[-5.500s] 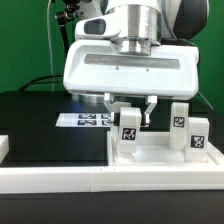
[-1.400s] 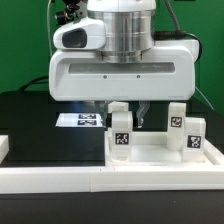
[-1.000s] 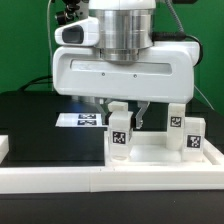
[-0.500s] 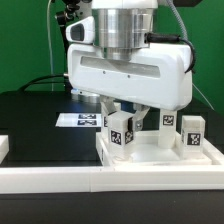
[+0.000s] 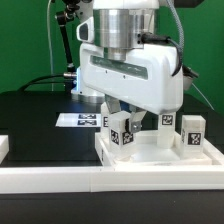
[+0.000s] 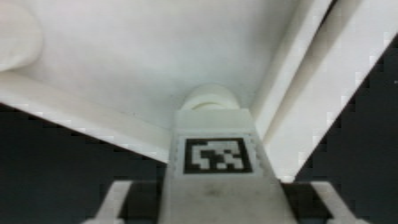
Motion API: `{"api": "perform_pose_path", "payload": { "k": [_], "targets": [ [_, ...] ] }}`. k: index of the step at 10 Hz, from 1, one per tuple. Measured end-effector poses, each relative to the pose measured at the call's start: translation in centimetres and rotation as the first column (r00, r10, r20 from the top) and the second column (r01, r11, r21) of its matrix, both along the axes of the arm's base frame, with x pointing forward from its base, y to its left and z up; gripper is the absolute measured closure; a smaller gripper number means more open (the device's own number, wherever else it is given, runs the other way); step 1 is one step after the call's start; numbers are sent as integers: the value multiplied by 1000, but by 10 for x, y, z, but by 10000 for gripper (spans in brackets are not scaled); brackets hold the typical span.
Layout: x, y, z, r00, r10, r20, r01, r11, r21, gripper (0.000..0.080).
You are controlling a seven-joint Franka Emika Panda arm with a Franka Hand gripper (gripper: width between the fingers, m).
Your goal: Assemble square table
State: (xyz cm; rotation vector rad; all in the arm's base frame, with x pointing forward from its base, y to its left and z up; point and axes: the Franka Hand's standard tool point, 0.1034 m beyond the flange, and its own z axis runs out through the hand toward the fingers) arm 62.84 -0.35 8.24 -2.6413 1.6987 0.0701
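Currently the gripper (image 5: 128,112) sits low over the square table top (image 5: 150,158), wrist housing tilted so it slopes down toward the exterior view's right. In the exterior view the two fingers (image 5: 112,106) come down on either side of a tagged leg (image 5: 122,131) that stands just under the hand; the leg's tag faces the camera. From this angle I can't tell whether the pads actually press its sides, the housing and the leg itself block that.

Wrist view fills the gap: same leg (image 6: 214,150) runs straight out from between the fingers (image 6: 118,200), one dark finger on each flank, both hard against it with no visible gap. So the jaws are part-closed and clamped on the leg. Its rounded far end meets the white inner floor of the top, close to a raised rim that runs diagonally past it. Whether the end is seated in a hole or just resting on the floor is not visible.

What only the exterior view gives:
- two more legs (image 5: 166,128) (image 5: 190,132) standing off to the gripper's side, toward the exterior view's right, one near the top's far rim, one at its near right corner, apart from the held one
- the marker board (image 5: 80,121) flat on the black table behind the hand, toward the exterior view's left
- a long white rail (image 5: 60,178) along the front edge, just beside the top.
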Motion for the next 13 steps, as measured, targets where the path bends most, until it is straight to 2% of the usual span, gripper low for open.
{"api": "perform_pose_path", "payload": {
  "k": [1,3,6,9,13],
  "targets": [
    [0,0,0,1000,3,1,-3,1000,0,509],
    [0,0,0,998,56,3,-56,998,0,195],
    [2,-7,1,961,276,15,-276,961,6,153],
    [1,-7,0,913,409,17,-409,913,7,151],
    [2,-5,6,739,673,40,-673,739,-3,151]
  ]
}}
